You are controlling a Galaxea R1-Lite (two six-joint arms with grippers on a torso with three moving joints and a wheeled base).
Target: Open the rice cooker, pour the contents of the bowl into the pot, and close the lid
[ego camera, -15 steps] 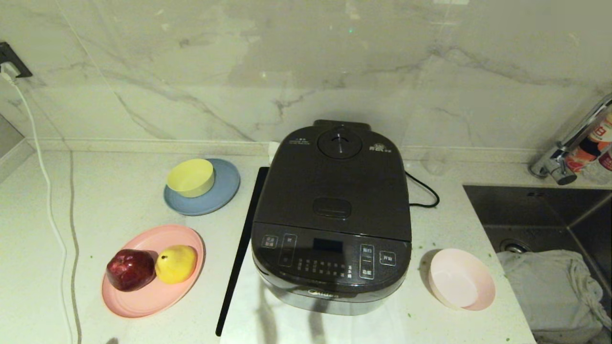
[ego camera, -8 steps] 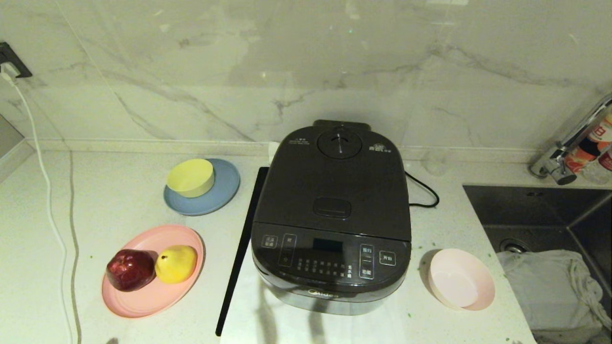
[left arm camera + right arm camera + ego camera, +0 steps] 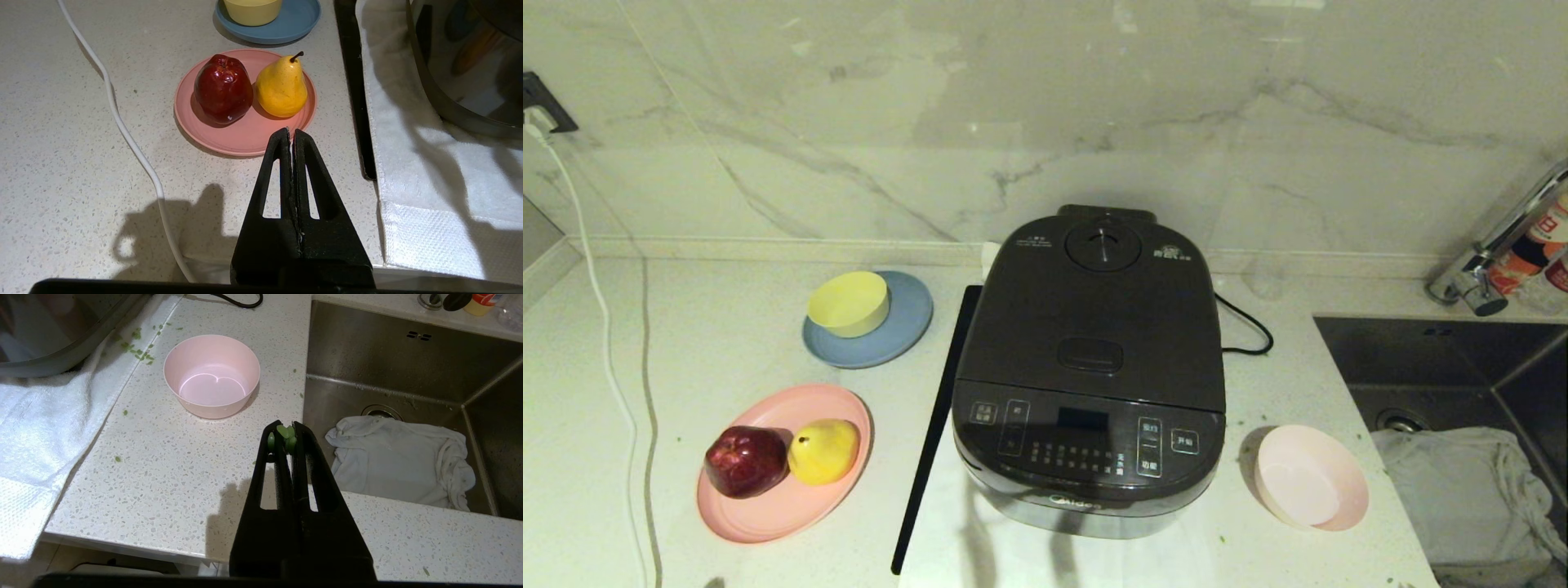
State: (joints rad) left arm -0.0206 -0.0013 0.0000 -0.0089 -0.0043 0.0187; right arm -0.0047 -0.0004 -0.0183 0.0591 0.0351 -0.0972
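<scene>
— Marble wall at the back, pale speckled desk (image 3: 727, 343) in front of it, steel sink (image 3: 1437, 359) at the robot's right with a crumpled cloth (image 3: 1470, 482) lying in it. What are we listing first?

— Item one: the rice cooker (image 3: 1094, 367), sitting mid-desk on a white towel (image 3: 49, 416), its lid (image 3: 1098, 318) lying flat and shut, so the pot is hidden from us. Item two: the bowl (image 3: 1308, 475), standing upright on the desk just to the right of the cooker's front corner, apart from it.

— And what are we finding inside it?

— Nothing; in the right wrist view it is showing a bare interior. The contents (image 3: 137, 351) are lying as loose green bits on the towel edge and the desk between bowl and cooker.

— Grippers?

— We are seeing neither in the head view. The right gripper (image 3: 284, 435) is hanging over the desk's front edge with its jaws pressed together and a few green bits stuck at the tips; the bowl is lying ahead of it, toward the cooker. The left gripper (image 3: 291, 132) is hanging with jaws together near a pink plate (image 3: 229, 139) carrying an apple (image 3: 222, 87) and a pear (image 3: 282, 85).

— Nearer arm?

— We are judging the right arm nearer to the bowl. With the lid down and the bowl empty, we are reading the task as essentially done.

— Remaining stock?

— A yellow bowl (image 3: 848, 302) on a blue plate (image 3: 907, 327), and a white cable (image 3: 605, 327) trailing down the left.
</scene>
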